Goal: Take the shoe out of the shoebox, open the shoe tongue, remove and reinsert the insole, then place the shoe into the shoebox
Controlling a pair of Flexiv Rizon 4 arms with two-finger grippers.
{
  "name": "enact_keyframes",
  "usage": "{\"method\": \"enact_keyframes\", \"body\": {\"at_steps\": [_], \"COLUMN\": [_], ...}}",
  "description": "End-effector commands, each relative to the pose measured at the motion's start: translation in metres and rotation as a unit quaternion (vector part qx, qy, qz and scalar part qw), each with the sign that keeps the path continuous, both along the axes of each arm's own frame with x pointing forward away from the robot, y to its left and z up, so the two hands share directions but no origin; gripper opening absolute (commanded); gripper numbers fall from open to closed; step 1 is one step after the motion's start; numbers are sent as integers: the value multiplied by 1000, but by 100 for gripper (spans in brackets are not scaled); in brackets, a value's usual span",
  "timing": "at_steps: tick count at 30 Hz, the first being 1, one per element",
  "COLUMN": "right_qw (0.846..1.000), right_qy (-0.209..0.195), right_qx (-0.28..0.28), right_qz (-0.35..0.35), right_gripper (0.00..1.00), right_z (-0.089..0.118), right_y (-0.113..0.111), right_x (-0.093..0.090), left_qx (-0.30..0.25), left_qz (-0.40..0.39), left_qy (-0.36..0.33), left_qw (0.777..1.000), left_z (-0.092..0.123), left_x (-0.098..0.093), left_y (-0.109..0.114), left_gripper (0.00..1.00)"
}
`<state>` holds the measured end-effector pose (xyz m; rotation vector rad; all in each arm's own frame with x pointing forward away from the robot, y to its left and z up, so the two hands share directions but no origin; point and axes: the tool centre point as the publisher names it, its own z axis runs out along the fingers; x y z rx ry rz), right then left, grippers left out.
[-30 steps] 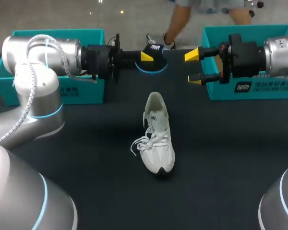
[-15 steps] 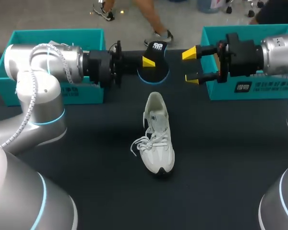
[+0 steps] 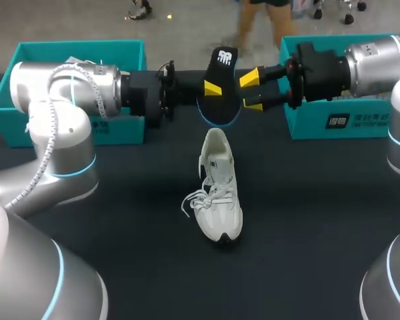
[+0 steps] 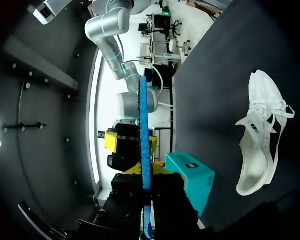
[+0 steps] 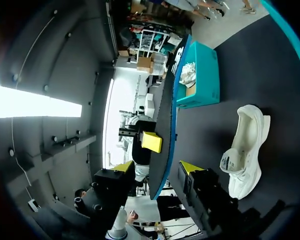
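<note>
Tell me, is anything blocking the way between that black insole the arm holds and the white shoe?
Nothing visible does. The left gripper holds the insole upright just beyond the heel end of the shoe. The right gripper, open, is at the insole's side, not between it and the shoe.

- My silver left arm (image 3: pixel 60 113), with a blue-lit ring at its joint, comes in from the left and lies level over the far side of the table. Its black wrist (image 3: pixel 147 93) points right.
- My left gripper (image 3: pixel 212 88) is clamped on a black insole with a blue edge (image 3: pixel 221 60), held upright with a yellow tip on each face.
- My silver right arm (image 3: pixel 377 63) comes in level from the right, its wrist pointing left.
- My right gripper (image 3: pixel 251 91) faces the left one. Its yellow-tipped fingers (image 3: pixel 249 78) are spread, with the insole's edge between them, and I see no contact.
</note>
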<state>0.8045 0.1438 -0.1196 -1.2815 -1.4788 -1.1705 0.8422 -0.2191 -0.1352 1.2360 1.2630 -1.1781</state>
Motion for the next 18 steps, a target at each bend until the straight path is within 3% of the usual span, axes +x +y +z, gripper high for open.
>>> {"method": "enact_keyframes", "body": {"at_steps": [1,18], "right_qw": [1000,1000], "right_qy": [7,12], "right_qx": [0,3], "right_qz": [12,11], "right_gripper": [31,20], "right_z": [-4,-6], "right_y": [10,16], "right_x": [5,-2], "left_qx": [-6,-34], "left_qz": [6,20], "left_qy": [-11,-27], "left_qw": [1000,999], "left_z": [-3,2], "left_x": [0,0], "left_y": [-12,-20], "left_gripper": [0,0]}}
